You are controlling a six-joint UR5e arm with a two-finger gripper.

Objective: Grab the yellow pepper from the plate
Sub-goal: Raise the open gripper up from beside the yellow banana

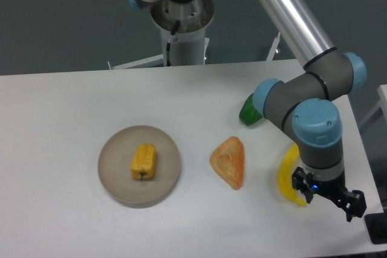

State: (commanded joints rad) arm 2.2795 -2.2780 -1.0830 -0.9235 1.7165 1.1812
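A white table (72,113) fills most of the view. On its left half, toward the near side, sits a round grey-beige plate (115,179). Right of the plate, apart from it, lies an orange triangular pastry (229,161). Farther right, near the table's right edge, a yellow banana (286,176) lies partly hidden behind the arm. Beyond the pastry, toward the far right, a dark green pepper (248,112) rests on the table, also partly covered.

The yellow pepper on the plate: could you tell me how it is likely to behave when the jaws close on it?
The yellow pepper lies on its side on the plate, so a nudge could probably roll it. Its ribbed, glossy-looking skin may slip against flat jaws. It looks blocky and firm, likely holding its shape.
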